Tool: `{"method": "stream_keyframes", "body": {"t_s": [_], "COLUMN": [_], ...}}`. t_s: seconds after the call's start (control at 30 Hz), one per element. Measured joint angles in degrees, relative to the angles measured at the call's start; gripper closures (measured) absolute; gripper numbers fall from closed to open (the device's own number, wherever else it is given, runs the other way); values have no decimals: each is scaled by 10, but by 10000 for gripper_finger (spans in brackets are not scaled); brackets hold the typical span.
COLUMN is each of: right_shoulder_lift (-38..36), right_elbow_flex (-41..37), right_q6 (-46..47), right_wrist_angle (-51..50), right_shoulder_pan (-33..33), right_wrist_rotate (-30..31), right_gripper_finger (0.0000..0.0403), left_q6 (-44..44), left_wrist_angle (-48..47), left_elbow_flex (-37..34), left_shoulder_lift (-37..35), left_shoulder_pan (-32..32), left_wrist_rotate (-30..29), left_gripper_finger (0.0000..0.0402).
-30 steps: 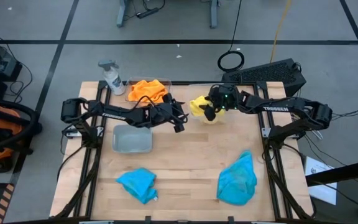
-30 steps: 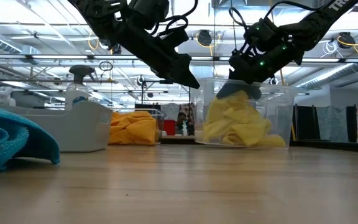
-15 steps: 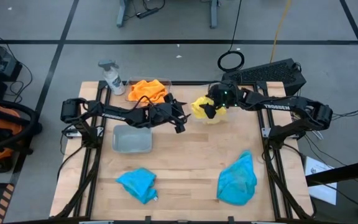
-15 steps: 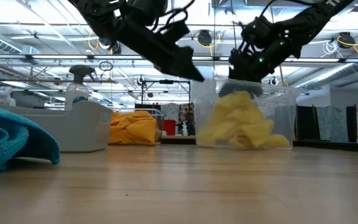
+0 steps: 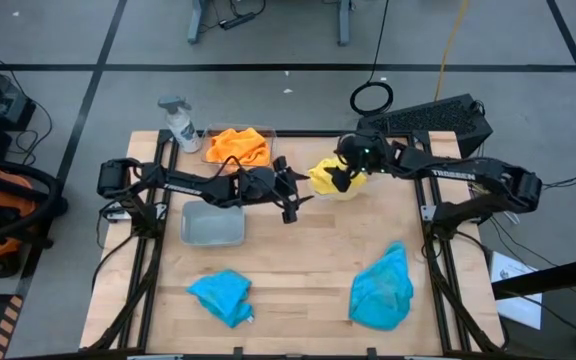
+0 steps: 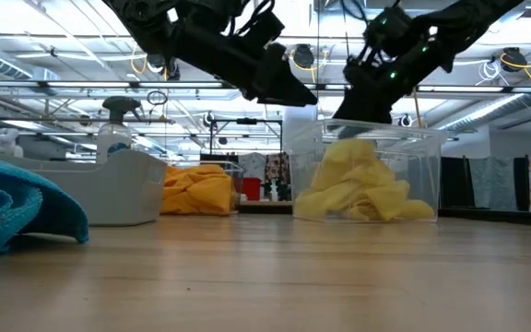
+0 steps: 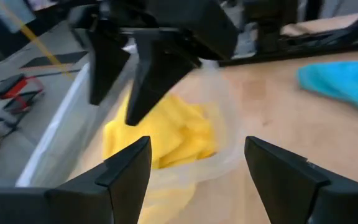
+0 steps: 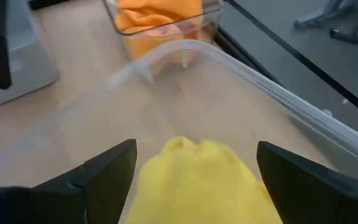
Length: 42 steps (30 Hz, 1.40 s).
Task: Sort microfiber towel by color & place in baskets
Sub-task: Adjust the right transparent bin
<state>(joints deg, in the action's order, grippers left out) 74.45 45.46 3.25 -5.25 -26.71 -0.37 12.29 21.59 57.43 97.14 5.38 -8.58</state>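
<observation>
Directly beneath the right gripper (image 5: 340,180), which is hanging spread and empty, crumpled yellow microfiber towels (image 5: 326,177) are lying inside a clear rectangular plastic basket (image 6: 422,171); the left gripper (image 5: 294,203) is hovering alongside, likewise spread.

The left gripper (image 7: 194,168) shows its two dark fingers (image 7: 120,177) spread apart, nothing between them. Beyond them a yellow towel (image 7: 166,134) lies heaped in a clear basket (image 7: 225,152), with the right gripper (image 7: 126,81) hanging over it. A blue towel (image 7: 344,81) lies farther off on the wooden table (image 7: 272,118).
</observation>
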Motion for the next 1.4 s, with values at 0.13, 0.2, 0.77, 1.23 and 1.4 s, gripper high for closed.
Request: {"method": "stream_keyframes", "body": {"t_s": [0.13, 0.2, 0.77, 1.23, 1.4], "right_shoulder_lift": [-54, -82, -221, -224, -224], "right_elbow_flex": [0, 0, 0, -131, -187], "right_q6": [-4, -4, 114, 195, 165], "right_wrist_angle": [-22, -58, -387, -321, -191], "right_shoulder_pan": [19, 28, 103, 105, 103], "right_wrist_rotate": [3, 19, 310, 474, 405], "right_gripper_finger": [87, 96, 292, 400, 401], "left_q6": [4, 17, 48, 76, 76], "left_wrist_angle": [39, 62, 76, -24, -24], "left_elbow_flex": [0, 0, 0, -1, -1], "left_shoulder_lift": [24, 44, 80, 30, 27], "left_shoulder_pan": [-7, -7, 26, 7, 5], "left_wrist_rotate": [14, 15, -88, -159, -171], "left_gripper_finger": [140, 140, 140, 140, 140]}}
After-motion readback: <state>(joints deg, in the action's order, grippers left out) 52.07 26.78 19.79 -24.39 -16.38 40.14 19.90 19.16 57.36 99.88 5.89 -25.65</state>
